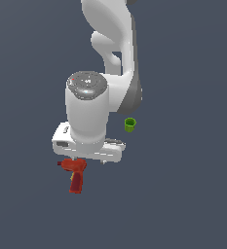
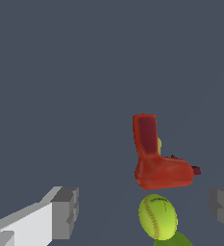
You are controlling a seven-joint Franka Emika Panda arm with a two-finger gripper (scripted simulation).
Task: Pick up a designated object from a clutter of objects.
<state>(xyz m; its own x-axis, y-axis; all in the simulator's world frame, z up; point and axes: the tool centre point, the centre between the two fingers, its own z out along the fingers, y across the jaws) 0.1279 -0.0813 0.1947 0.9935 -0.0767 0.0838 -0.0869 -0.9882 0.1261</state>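
The gripper (image 2: 142, 211) stands with its two fingers (image 2: 65, 211) spread wide apart, nothing held between them. In the wrist view one grey finger pad shows at each side of the picture, with open floor and objects in the gap.

In the exterior view the gripper itself is hidden beneath the arm's white hand block (image 1: 88, 148), which hangs over the clutter with the wrist joint pointing down.

The drill (image 1: 76, 174) lies on its side on the dark floor (image 1: 183, 204). In the exterior view it sits just below the hand block, towards the exterior view's left, its handle pointing towards the near edge of the scene and its body partly covered by the block. In the wrist view the drill (image 2: 156, 158) lies ahead of the finger gap, apart from both fingers, with the darker handle stretched away from the fingers and the body closest to them.

The ball (image 2: 157, 216), yellow-green with a seam, lies just beside the drill body, between the two fingers; whether it touches the drill cannot be told. A sliver of green (image 2: 173, 240) shows under the ball.

A small green cup (image 1: 130, 124) stands upright on the exterior view's right, well apart from the drill.
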